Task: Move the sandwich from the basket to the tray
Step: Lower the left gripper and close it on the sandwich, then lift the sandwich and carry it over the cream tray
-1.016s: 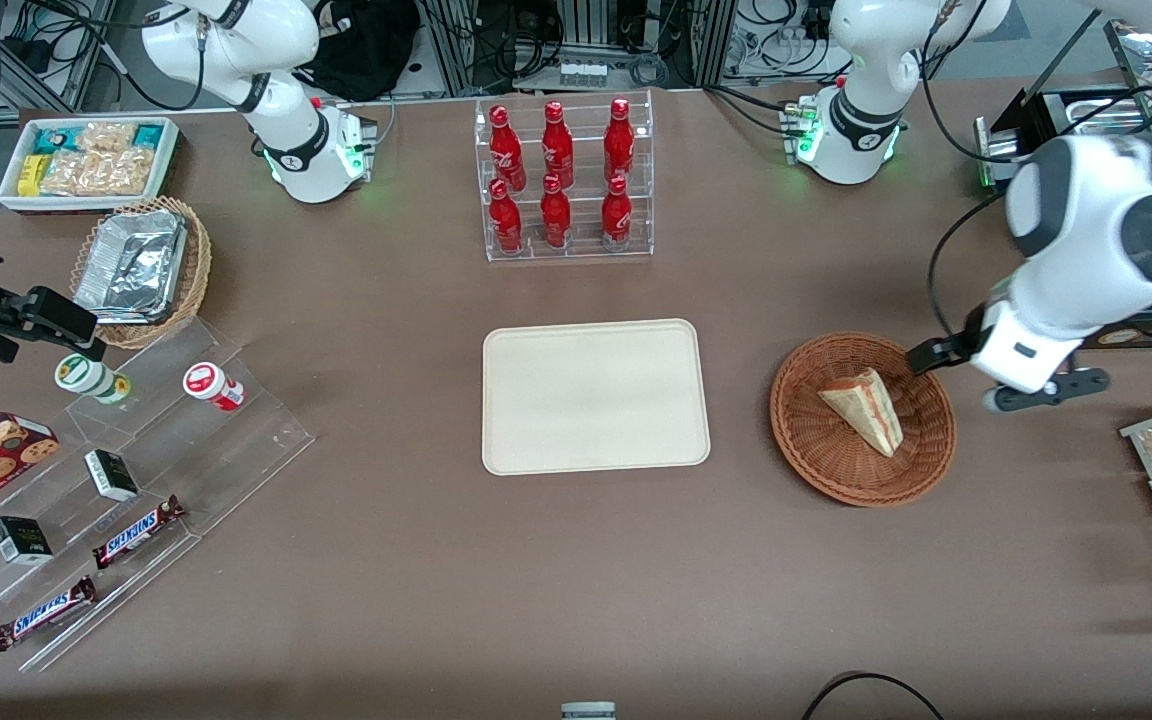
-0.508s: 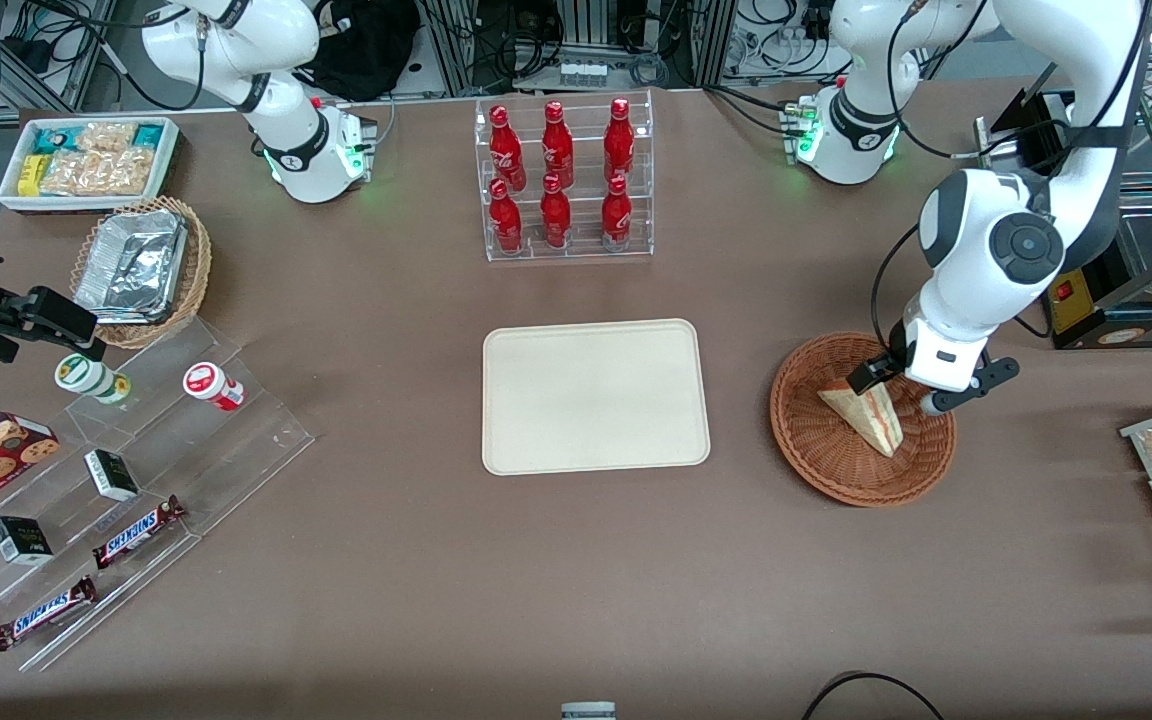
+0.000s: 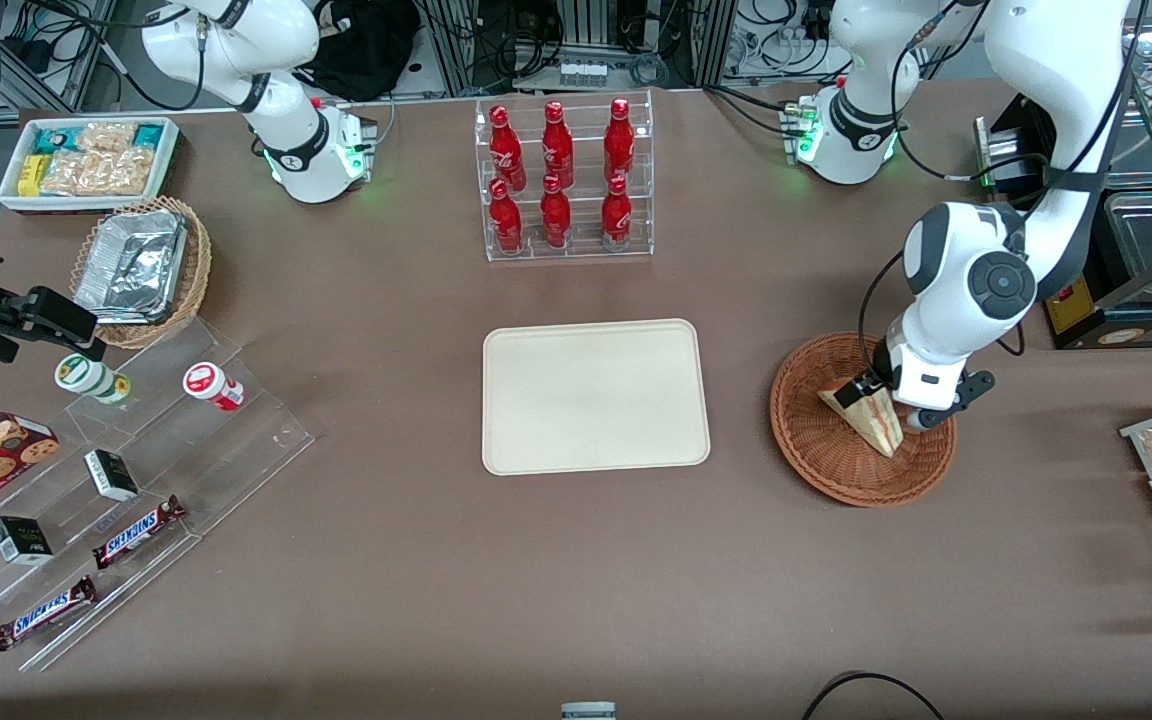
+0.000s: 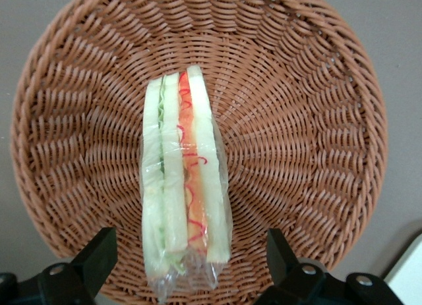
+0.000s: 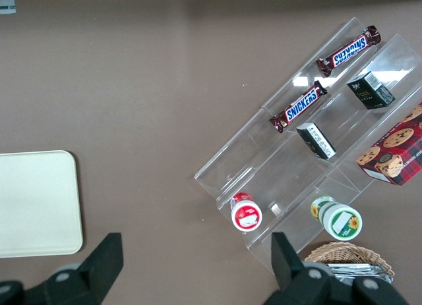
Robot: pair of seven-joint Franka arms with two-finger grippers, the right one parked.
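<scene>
Sandwich wedge of pale bread, red and green filling, film-wrapped (image 4: pixel 184 180), lying in round reddish-brown wicker basket (image 4: pixel 316 120) near counter's working-arm end. Tool (image 4: pixel 188 262) spread, straddling it: lower squarely, pinch gently across bread faces.

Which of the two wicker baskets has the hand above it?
The reddish-brown basket holding the sandwich; the open hand hangs over it. The lighter tan basket holds foil containers.
</scene>
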